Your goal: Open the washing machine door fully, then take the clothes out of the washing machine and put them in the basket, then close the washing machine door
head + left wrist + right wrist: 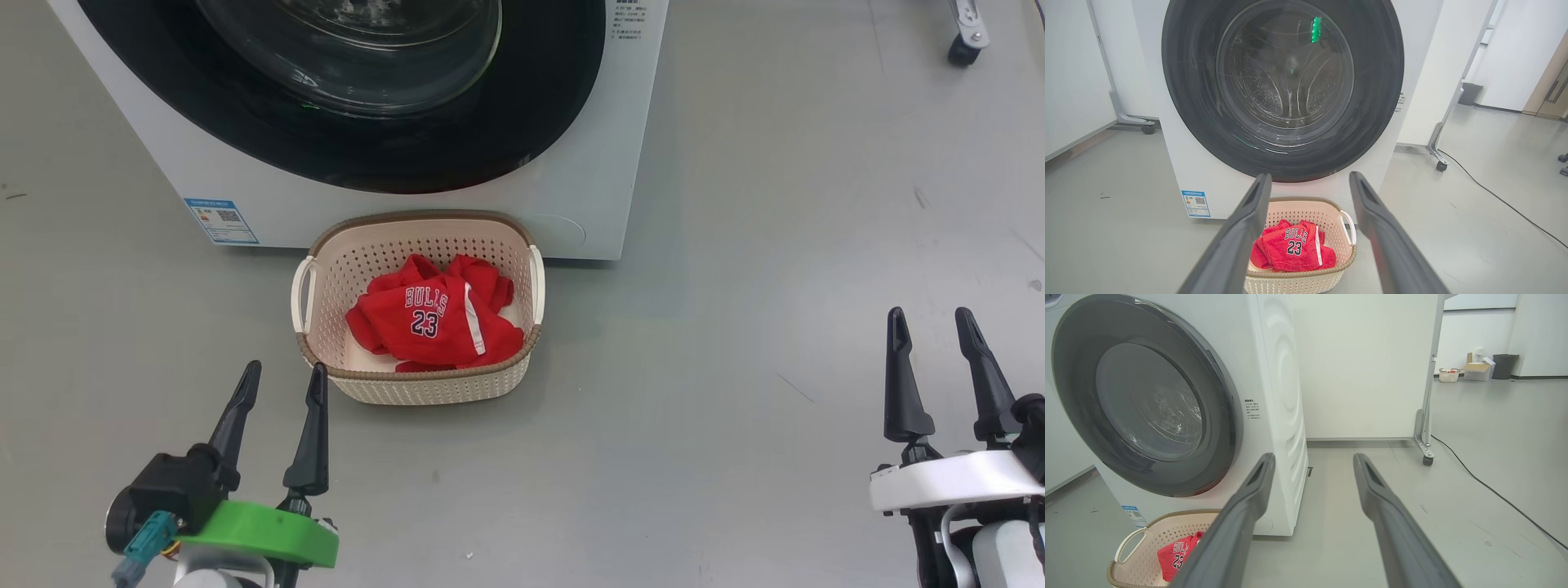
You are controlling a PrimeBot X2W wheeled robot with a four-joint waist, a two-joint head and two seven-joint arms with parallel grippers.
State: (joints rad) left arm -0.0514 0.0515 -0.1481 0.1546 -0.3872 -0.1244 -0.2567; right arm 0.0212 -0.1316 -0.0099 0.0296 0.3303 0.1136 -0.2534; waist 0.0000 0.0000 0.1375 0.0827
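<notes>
Both jaws gape empty; the clothes [433, 322] lie in the basket [424, 392], nearer the left.

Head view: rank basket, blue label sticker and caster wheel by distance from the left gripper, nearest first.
From the left gripper:
1. basket, just to its right.
2. blue label sticker, ahead, low on the washing machine front.
3. caster wheel, far off at the view's upper right.

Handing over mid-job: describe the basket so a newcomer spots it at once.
Find the big white washing machine with the round black door. On the floor right in front of it sits the basket: small, cream, perforated, brown-rimmed, holding red clothes printed BULLS 23.
</notes>
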